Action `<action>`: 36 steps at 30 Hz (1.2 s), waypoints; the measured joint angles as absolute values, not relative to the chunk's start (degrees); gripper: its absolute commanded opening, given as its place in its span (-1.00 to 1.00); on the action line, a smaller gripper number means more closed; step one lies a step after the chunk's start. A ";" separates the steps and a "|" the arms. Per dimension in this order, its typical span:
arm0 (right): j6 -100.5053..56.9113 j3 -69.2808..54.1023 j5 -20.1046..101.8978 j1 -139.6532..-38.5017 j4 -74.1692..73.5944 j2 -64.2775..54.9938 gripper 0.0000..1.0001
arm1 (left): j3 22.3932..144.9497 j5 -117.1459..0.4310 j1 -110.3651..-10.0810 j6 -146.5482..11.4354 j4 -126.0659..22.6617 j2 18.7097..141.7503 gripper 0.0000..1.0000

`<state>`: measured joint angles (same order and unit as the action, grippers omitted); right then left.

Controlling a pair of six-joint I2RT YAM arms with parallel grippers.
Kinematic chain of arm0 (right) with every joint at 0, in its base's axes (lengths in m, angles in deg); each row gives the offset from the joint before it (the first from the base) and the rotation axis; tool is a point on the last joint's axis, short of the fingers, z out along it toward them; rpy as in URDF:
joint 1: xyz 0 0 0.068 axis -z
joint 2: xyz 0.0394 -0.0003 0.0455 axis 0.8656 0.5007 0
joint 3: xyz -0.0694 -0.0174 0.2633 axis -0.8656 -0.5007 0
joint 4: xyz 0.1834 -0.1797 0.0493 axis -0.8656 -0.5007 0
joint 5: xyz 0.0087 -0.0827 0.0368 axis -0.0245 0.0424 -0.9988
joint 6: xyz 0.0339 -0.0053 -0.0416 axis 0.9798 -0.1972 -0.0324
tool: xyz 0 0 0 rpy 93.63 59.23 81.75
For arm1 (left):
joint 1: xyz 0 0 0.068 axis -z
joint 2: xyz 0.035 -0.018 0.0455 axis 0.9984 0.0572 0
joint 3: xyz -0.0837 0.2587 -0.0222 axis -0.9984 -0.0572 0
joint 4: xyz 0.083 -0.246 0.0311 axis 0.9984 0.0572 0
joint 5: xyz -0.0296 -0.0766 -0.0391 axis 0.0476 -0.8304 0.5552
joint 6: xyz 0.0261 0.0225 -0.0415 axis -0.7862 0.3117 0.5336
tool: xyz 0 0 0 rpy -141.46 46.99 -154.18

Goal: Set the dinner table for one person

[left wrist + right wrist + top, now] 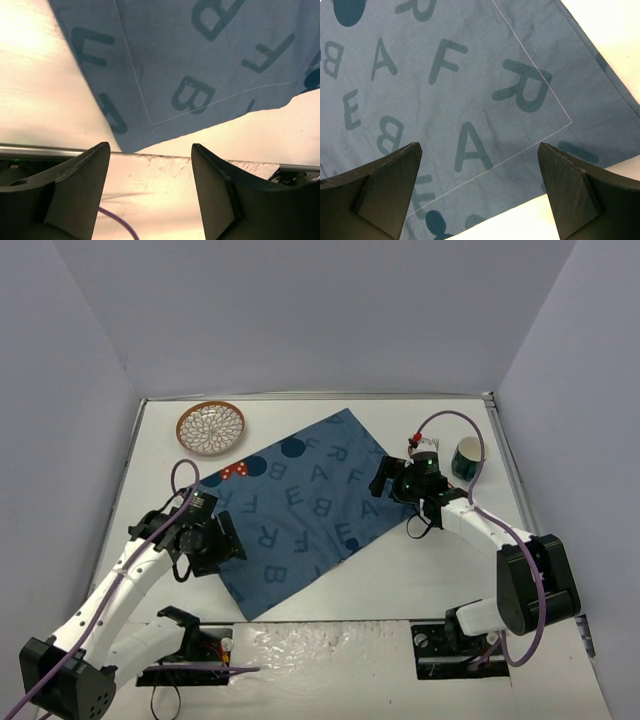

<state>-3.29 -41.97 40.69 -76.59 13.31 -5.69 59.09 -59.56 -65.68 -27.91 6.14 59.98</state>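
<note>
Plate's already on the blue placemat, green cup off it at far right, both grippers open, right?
No: the top view shows the plate on the bare dinner table, beyond the placemat's far-left edge. The green cup is off it at far right; left gripper and right gripper are open.

A dark blue cloth (300,510) printed with darker letters and dots lies flat and askew across the middle of the tabletop (440,570), one corner reaching almost to the near edge. Near the far left corner sits a round plate (211,428) with an orange rim and a white petal pattern, just off the cloth's left corner, where a small red thing with white spots (234,471) lies. A dark green cup (466,458) stands upright near the far right corner, apart from the cloth.
</note>
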 measured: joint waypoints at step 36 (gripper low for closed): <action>-1.70 -39.35 38.31 -66.73 20.18 9.13 0.84 | 54.29 -61.45 -73.30 -34.76 -25.40 86.93 0.14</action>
